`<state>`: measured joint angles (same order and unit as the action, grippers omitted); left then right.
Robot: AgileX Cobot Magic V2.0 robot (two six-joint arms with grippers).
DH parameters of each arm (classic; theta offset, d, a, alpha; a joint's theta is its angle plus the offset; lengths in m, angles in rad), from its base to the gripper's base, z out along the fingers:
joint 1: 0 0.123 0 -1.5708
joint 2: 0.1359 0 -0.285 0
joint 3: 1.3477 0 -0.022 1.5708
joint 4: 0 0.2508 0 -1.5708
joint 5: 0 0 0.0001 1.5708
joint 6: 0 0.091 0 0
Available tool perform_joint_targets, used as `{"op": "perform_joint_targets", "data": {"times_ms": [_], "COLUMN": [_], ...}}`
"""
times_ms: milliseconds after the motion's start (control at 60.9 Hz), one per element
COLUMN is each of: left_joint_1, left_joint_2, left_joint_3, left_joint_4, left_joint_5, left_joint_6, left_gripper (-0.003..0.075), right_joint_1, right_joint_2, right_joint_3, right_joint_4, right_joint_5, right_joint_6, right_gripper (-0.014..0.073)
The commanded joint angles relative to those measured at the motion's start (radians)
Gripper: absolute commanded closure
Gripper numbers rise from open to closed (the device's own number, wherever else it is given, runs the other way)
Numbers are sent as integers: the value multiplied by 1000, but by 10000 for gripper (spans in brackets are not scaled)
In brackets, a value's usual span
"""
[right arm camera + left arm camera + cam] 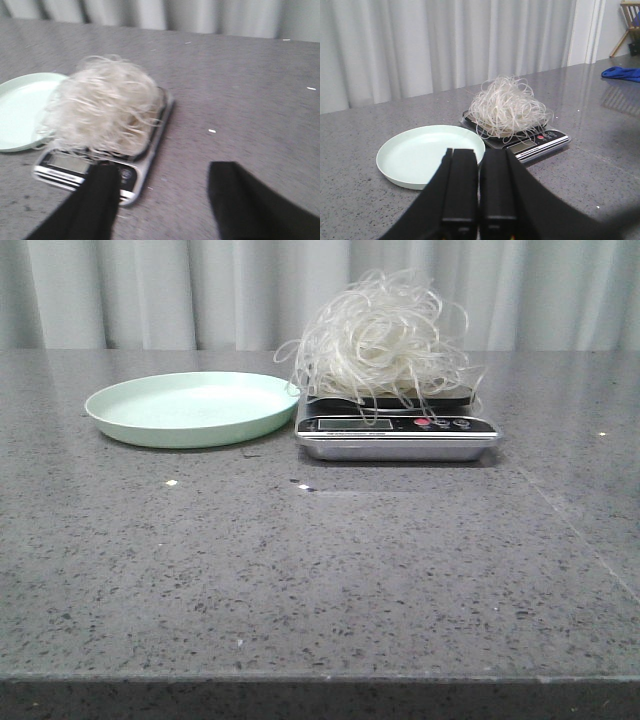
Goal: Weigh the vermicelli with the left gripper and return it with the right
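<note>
The vermicelli [383,335] is a fluffy whitish nest resting on the scale [398,435], right of the bare pale green plate [190,406]. Neither gripper shows in the front view. In the left wrist view my left gripper [479,155] is shut and empty, drawn back from the plate [415,152] and the vermicelli [507,110] on the scale [542,142]. In the right wrist view my right gripper [165,172] is open and empty, just short of the scale's [145,170] near right corner, with the vermicelli [105,107] beyond it. That view is blurred.
Grey speckled stone table [320,570] with its front edge at the bottom of the front view. Pale curtain [150,290] behind. A blue cloth [622,73] lies far off on the table. A wooden frame [631,20] stands beyond it.
</note>
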<state>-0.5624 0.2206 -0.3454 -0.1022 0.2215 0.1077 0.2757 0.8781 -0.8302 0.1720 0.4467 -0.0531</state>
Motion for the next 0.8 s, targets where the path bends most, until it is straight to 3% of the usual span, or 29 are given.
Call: {"op": "perform_joint_targets", "data": {"times_ms": [0, 148, 378, 789], "left_joint_1": [2, 2, 2, 2], "left_joint_2": [8, 8, 8, 8], "left_joint_3": [-25, -25, -25, -25], "left_joint_4": [-11, -11, -11, -11], "left_joint_5": [-84, -84, -84, -84], "left_joint_6": [-3, -3, -3, -3], "left_gripper": [594, 594, 594, 593], "right_joint_1": [69, 152, 170, 170], "right_joint_2": [134, 350, 623, 900], "right_joint_3": [-188, -417, -667, -778], "right_joint_4": [2, 2, 2, -1], "right_joint_5": [25, 124, 265, 395], "right_joint_6": [-9, -9, -9, -9], "right_gripper": [-12, -7, -7, -7]}}
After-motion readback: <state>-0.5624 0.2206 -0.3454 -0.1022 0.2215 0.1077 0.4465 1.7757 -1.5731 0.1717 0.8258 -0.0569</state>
